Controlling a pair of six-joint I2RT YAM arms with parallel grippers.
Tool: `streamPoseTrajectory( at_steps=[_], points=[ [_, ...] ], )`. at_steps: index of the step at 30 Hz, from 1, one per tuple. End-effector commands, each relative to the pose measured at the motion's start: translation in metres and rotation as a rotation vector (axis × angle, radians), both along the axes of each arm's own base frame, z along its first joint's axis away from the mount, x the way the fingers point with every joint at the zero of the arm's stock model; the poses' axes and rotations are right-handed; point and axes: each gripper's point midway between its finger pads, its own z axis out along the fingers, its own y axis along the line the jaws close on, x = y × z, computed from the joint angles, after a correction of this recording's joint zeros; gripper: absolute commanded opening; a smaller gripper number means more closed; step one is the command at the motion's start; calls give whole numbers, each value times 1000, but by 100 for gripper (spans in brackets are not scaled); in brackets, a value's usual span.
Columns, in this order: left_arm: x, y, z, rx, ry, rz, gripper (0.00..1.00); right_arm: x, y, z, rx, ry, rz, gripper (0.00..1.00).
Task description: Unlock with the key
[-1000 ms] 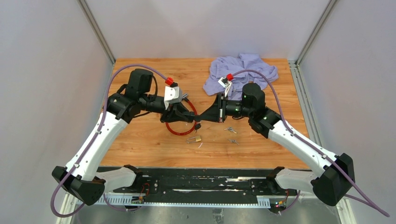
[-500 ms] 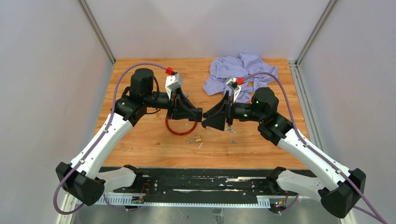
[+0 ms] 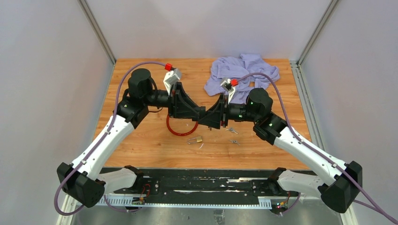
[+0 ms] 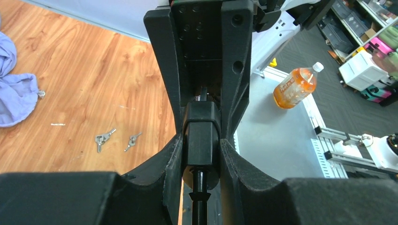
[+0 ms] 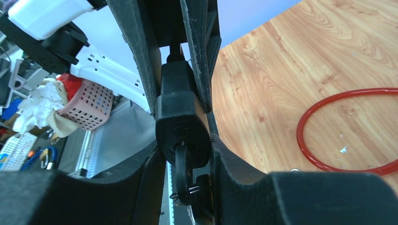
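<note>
**Step in hand (judged):** turning the key in the lock.

**Position of the lock (image 5: 180,112):** held off the tabletop (image 3: 141,140), above its middle, between the two arms meeting tip to tip.

**State of the left gripper (image 4: 201,145):** clenched on the black lock body, fingers (image 4: 174,154) pressed against both flanks.

**State of the right gripper (image 5: 185,161):** set around the keyhole end of the lock, close on either side. Impossible to tell from the views whether pinching or released, so treat as unconfirmed.

**Position of the key (image 5: 183,176):** apparently seated in the lock face turned toward the right wrist camera, dark head hanging just below the body. Partly hidden.

**Red cable (image 3: 180,132):** looped on the tabletop near its middle, beneath the left gripper. Joint with the lock not visible.

**Next move (judged):**
1. Confirm a firm pinch on the lock body.
2. Hold the lock rigid with the right gripper, then open the left to let go.
3. Avoid sideways pull, which would likely bend or unseat the key.

**Not involved, leave untouched:**
- Loose keys (image 3: 231,130) on the tabletop just below the right gripper.
- Small brass-coloured padlock (image 3: 196,139) toward the near edge.
- Purple cloth (image 3: 244,70) at the far edge, toward the right corner.
</note>
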Motion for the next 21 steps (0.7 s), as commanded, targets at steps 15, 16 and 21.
streamPoseTrajectory(
  at_steps=[15,16,21],
  points=[
    [13,32,-16,77,-195,92,98,4,-9,12,44,36,-38,1],
    [15,36,-21,97,-212,97,98,4,-11,12,43,37,-41,1],
    [15,47,-48,181,-269,88,94,5,-11,10,36,50,-41,0]
  ],
)
